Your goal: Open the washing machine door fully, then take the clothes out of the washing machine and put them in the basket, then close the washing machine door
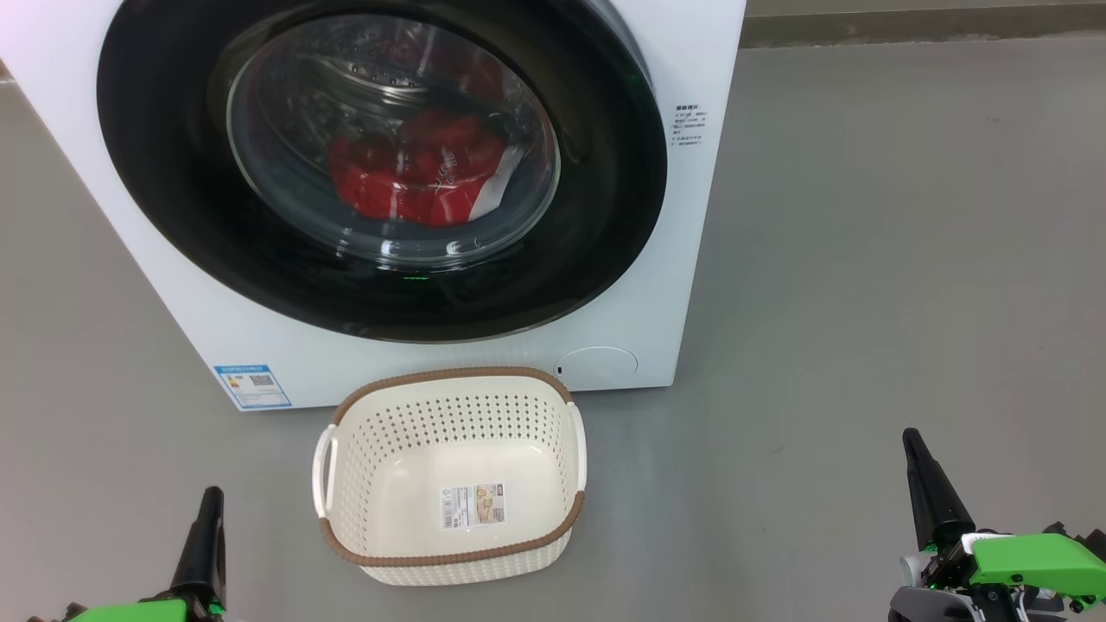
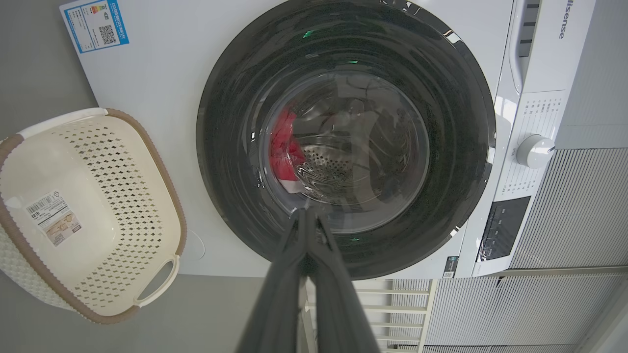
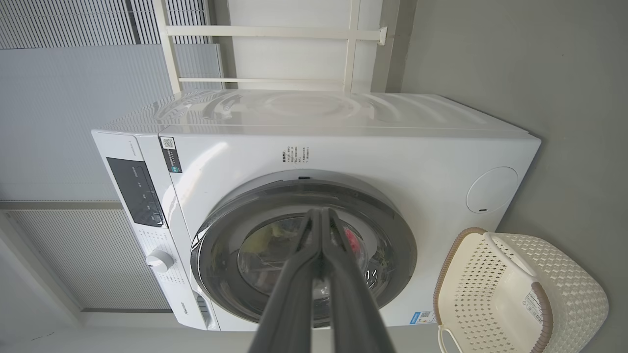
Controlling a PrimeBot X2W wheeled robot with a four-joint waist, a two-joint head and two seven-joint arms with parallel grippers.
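The white washing machine (image 1: pixel 691 259) (image 2: pixel 162 73) (image 3: pixel 392 147) stands ahead with its round black door (image 1: pixel 173 199) (image 2: pixel 230 113) (image 3: pixel 392 245) closed flat against the front. Red clothes (image 1: pixel 415 168) (image 2: pixel 283 147) (image 3: pixel 352 239) lie in the drum behind the glass window. An empty cream basket (image 1: pixel 449 406) (image 2: pixel 127 162) (image 3: pixel 471 279) sits on the floor just before the machine. My left gripper (image 1: pixel 210 497) (image 2: pixel 305 213) is low at the left, shut, holding nothing. My right gripper (image 1: pixel 909 436) (image 3: pixel 320 212) is low at the right, also shut and empty.
Grey floor (image 1: pixel 864 259) spreads wide to the right of the machine. A blue label (image 1: pixel 252 386) marks the machine's lower left corner, and a round filter cover (image 1: pixel 596 363) sits at its lower right. A control panel with a dial (image 2: pixel 535 151) tops the machine.
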